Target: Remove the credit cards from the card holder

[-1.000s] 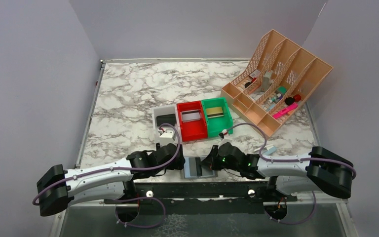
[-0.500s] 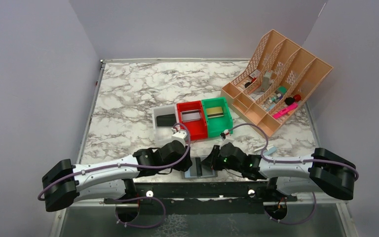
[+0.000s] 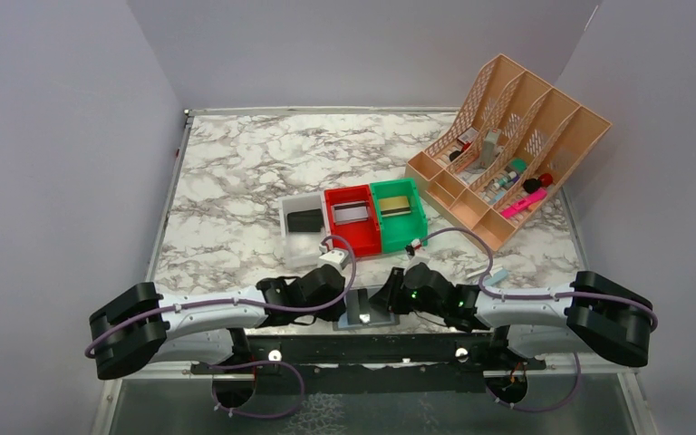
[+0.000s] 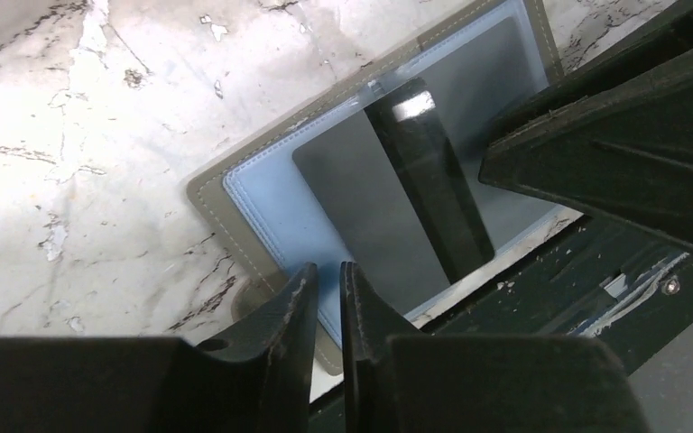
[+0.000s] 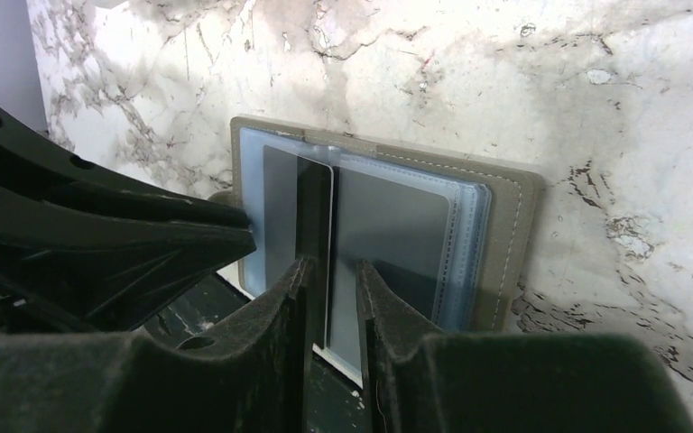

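Black credit card (image 5: 316, 225) lies flat in the open card holder (image 5: 505, 234), at the near edge of the marble table (image 3: 236, 181), 6 o'clock from the red bin (image 3: 355, 246). Right gripper (image 5: 334, 271) is narrowly open above it; whether it pinches, I cannot tell. Left gripper (image 4: 328, 275), nearly closed and empty, sits at the holder's 9 o'clock.

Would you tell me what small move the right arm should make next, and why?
Probably raise the right gripper slightly, drawing the black card clear: it lies flat below that gripper's fingertips, in the card holder, whose edge the left gripper covers.
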